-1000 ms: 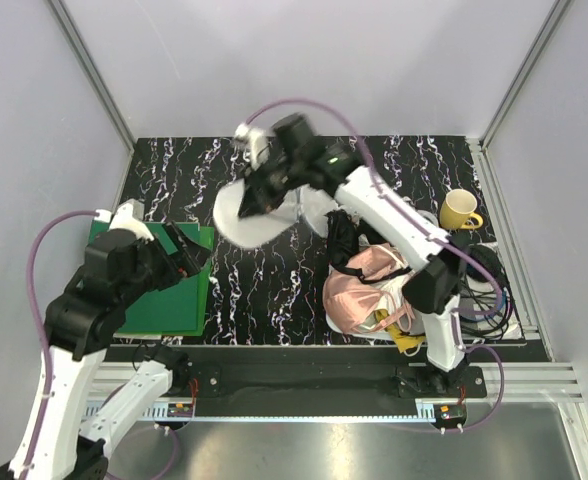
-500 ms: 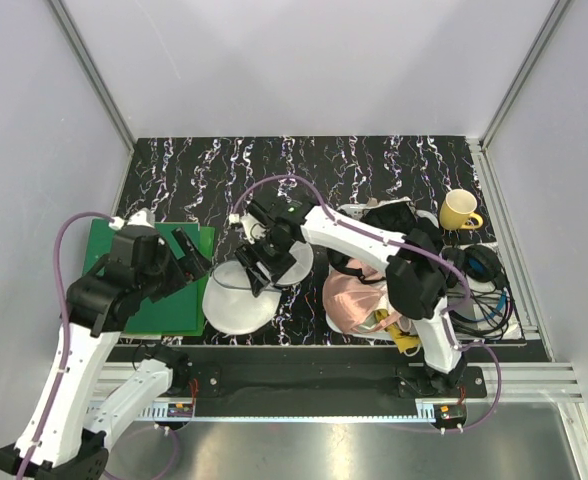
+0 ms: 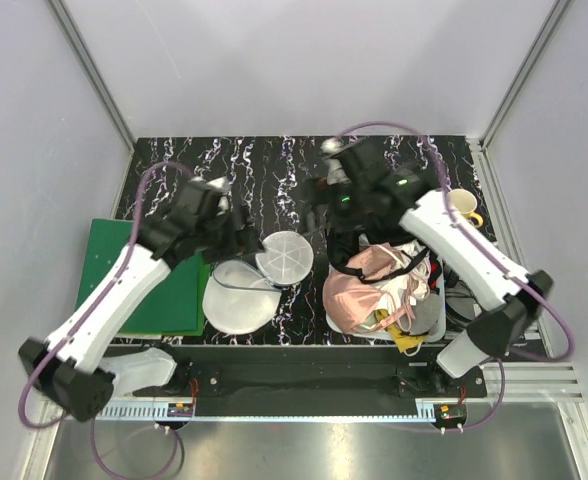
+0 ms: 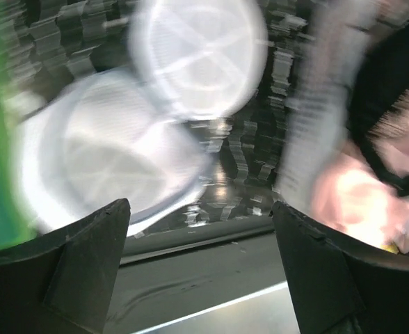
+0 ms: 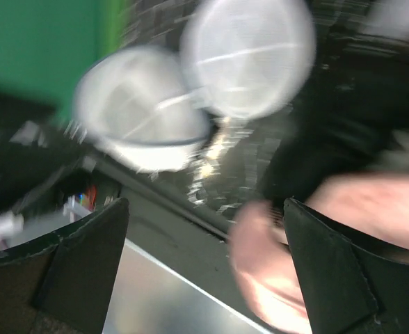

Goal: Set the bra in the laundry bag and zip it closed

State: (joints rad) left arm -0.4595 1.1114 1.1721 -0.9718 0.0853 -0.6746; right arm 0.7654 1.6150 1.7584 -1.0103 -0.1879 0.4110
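The laundry bag (image 3: 236, 298) lies open on the black marbled table, its ribbed round panel (image 3: 286, 257) flipped up to the right. Both wrist views are blurred; the bag shows in the left wrist view (image 4: 110, 156) and in the right wrist view (image 5: 140, 120). The black bra (image 3: 344, 243) lies on the pink garment (image 3: 359, 300) in the basket and appears dark in the right wrist view (image 5: 337, 132). My left gripper (image 3: 242, 236) (image 4: 199, 209) hangs open high above the bag's far rim, empty. My right gripper (image 3: 324, 208) (image 5: 204, 205) hovers open over the bra, holding nothing.
A white rectangular basket (image 3: 436, 312) at the right holds the clothes pile. A green board (image 3: 179, 290) lies left of the bag. A yellow mug (image 3: 466, 206) stands at the far right, with black cables (image 3: 479, 290) beside the basket.
The right gripper let go of the bag, opened and swung right over the basket. The left arm swept from the green board to the bag. The bag now lies open on the table.
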